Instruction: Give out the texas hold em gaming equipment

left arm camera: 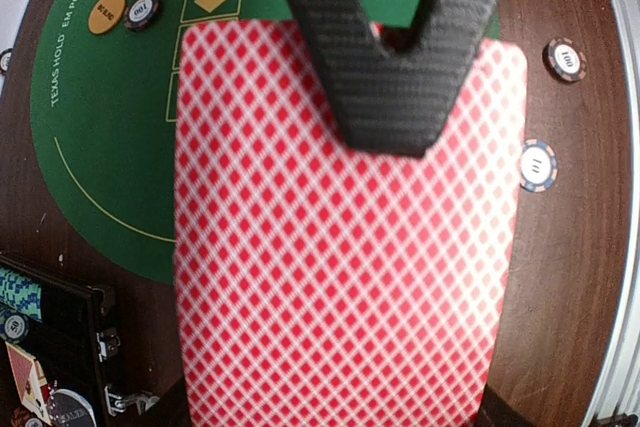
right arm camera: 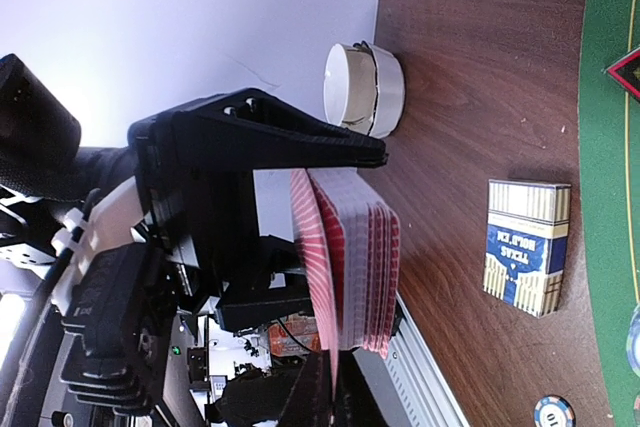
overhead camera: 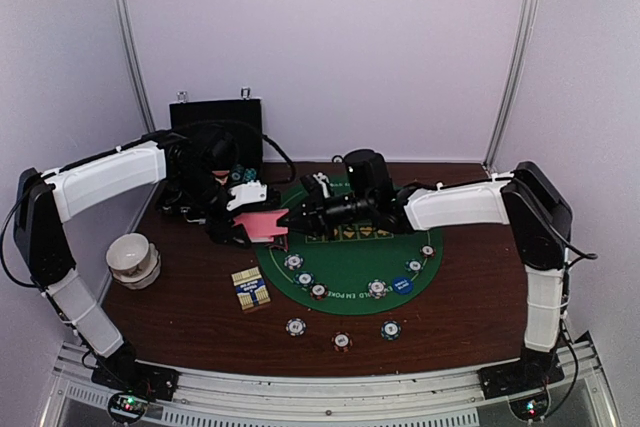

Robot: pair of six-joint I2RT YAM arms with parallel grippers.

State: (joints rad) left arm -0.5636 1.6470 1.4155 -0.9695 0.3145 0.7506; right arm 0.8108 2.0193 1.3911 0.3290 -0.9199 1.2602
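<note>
Revealing deck [right arm camera: 365, 267] thickness: right wrist alone

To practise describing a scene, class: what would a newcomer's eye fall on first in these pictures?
The deck of pink-backed cards stands out first, clamped in the left gripper above the left edge of the green poker mat, with the right gripper closed at its edge. Next come the striped poker chips dotted along the mat's near rim and on the wooden table in front of it.
</note>
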